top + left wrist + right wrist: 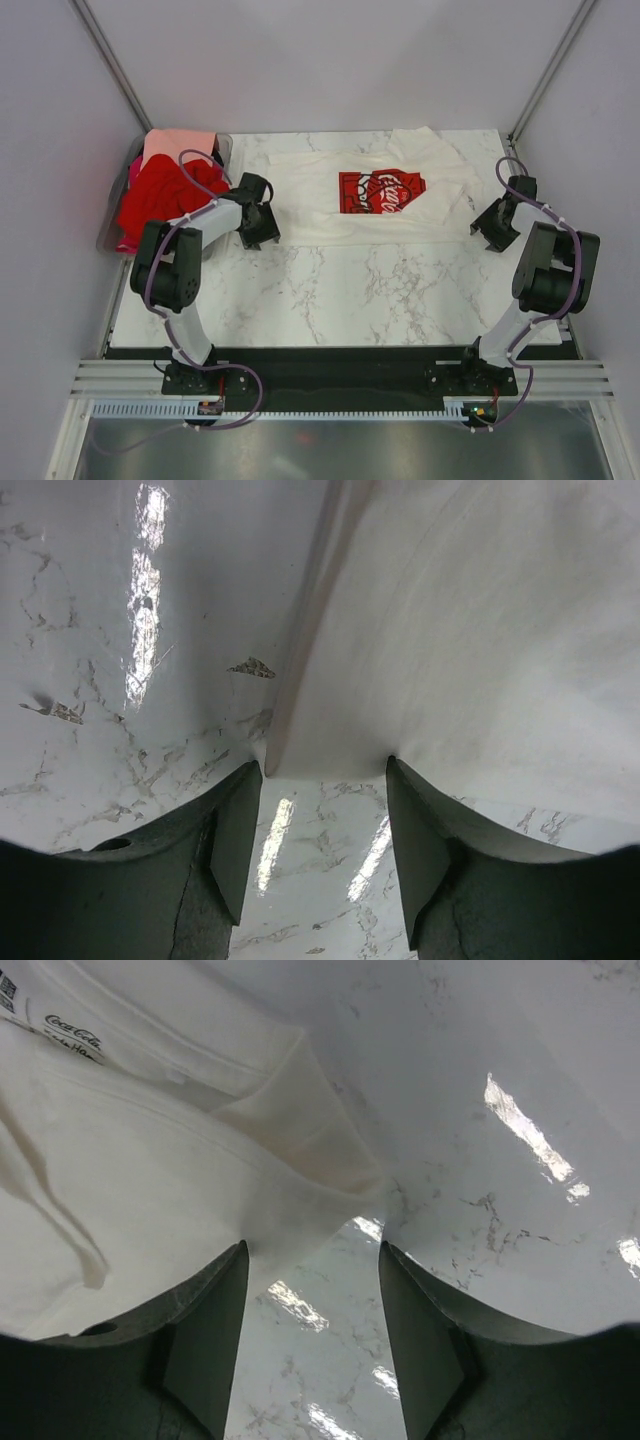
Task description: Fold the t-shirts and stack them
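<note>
Tabletop [330, 290] = white marble look w/ grey veins, glossy, bright light glare in both wrist views. Plain pale walls on 3 sides, metal struts in the back corners. Black strip + alu rail along the near edge, by the arm bases.

Far left: clear bin [223, 146] at the tabletop's left edge, heaped w/ tees. Salmon-pink tee [178, 145] on top at the back, red tees [160, 200] bunched in front, spilling over the rim.

Left hand [262, 232] low over the tabletop, just right of the bin, at the near-left corner of the cream tee [310, 195]. Fingers [235, 830] spread, marble showing between them; the cloth corner sits right at the fingertips, not pinched.

Cream tee lies flat on the far half of the tabletop, centre to right. Long axis runs left-right, parallel to the far edge. Red square Coca-Cola print [380, 190] faces up, right of the tee's middle. One sleeve flap sticks out toward the far edge near the right end. Neck label [72, 1038] shows in the right wrist view, so the neck end seems to point right and the hem left.

Right hand [490, 235] at the tee's near-right corner, fingers [215, 1320] spread, bare marble between them. Cloth edge just ahead of the left finger, nothing gripped.
</note>
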{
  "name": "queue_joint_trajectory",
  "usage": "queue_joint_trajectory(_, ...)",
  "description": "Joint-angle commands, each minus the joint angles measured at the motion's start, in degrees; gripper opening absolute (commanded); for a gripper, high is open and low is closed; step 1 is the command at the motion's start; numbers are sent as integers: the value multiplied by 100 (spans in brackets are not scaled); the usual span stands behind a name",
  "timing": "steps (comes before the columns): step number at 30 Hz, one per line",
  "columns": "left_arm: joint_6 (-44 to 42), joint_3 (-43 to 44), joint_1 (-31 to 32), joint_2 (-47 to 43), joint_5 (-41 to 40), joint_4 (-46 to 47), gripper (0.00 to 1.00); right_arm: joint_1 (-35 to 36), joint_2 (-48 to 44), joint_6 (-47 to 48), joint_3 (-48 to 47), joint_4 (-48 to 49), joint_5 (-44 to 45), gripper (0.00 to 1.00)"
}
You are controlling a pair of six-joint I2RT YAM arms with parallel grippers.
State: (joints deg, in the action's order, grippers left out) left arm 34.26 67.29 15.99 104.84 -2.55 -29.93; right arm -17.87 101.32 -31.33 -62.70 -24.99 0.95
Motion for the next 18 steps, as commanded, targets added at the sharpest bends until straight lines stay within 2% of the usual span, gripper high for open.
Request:
queue_joint_trajectory(1,159,-93,10,160,-343,242,61,-24,195,-48,29,311,98,63)
queue_joint_trajectory(6,318,-49,10,362,-492,312,60,-24,239,-22,117,504,107,61)
queue_joint_trajectory(8,336,-5,18,423,-519,348,56,-24,274,-39,126,557,63,57)
queue_joint_trajectory(9,362,21,10,441,-510,365,54,-24,274,-83,135,653,28,50)
queue_joint_trajectory(10,371,39,10,476,-493,374,44,-24,283,-101,152,732,-76,44)
queue_joint_trajectory(11,397,100,18,494,-475,383,38,-15,309,-153,135,785,-77,32)
queue_joint_trajectory(13,389,223,10,511,-449,357,30,-15,371,-206,56,829,-78,28)
queue_joint_trajectory(15,318,521,18,520,-483,278,26,-24,450,-224,-110,803,-86,22)
queue_joint_trajectory(16,275,653,18,512,-501,225,19,-15,450,-242,-172,768,-78,19)
queue_joint_trajectory(18,152,1223,18,485,-528,-73,12,-24,433,-277,-435,593,-86,6)
